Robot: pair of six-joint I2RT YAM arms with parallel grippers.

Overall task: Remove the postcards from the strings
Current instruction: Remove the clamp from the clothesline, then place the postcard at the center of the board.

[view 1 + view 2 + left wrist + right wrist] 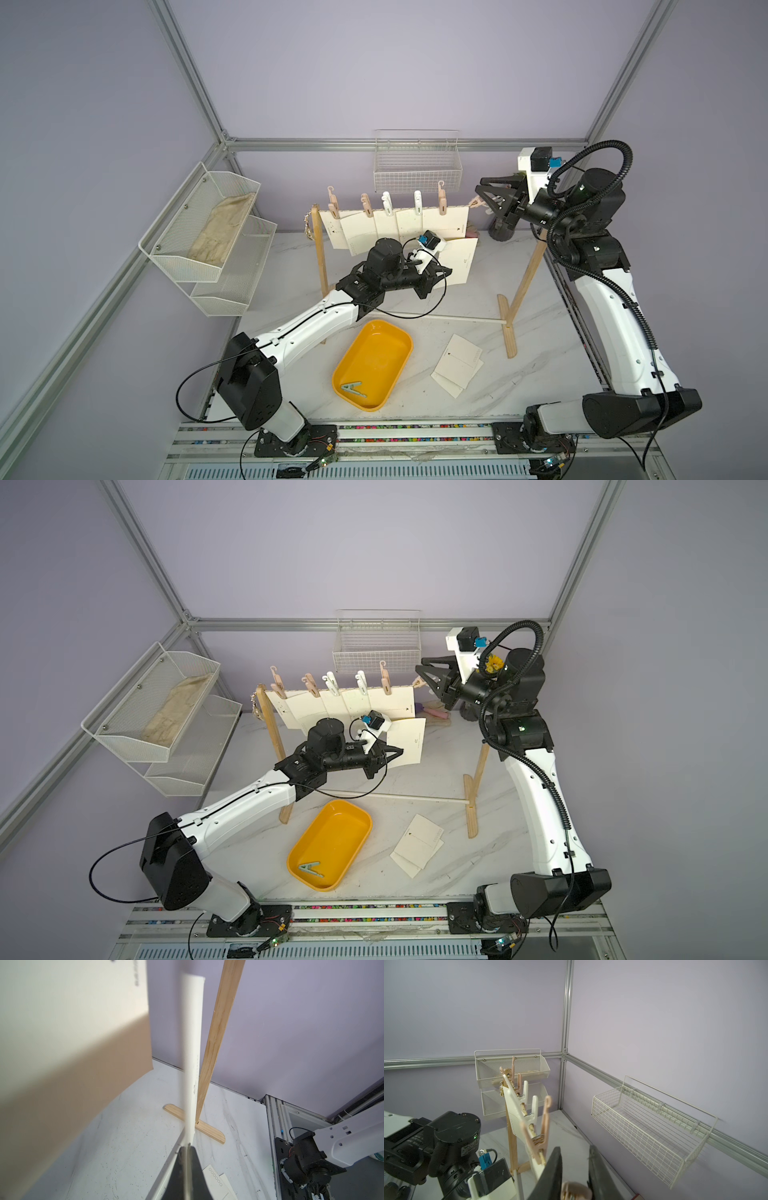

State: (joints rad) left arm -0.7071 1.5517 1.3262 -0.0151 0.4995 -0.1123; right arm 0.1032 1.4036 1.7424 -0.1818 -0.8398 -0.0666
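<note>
Left claw (448, 273) pinches a postcard (461, 262) by its lower edge, long axis rising toward the string (523, 1108) but seemingly off it; right claw (480, 186), above, grips the end peg (576, 1190); the pile (457, 363) on the bench (540, 374) lies below, frontward.

Lilac walls (395, 62), white marble tabletop (540, 374)

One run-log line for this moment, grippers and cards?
left gripper: shut on postcard | right gripper: shut on pink clothespin at string end | string: five clothespins pinning hung postcards | table: loose postcards
</note>
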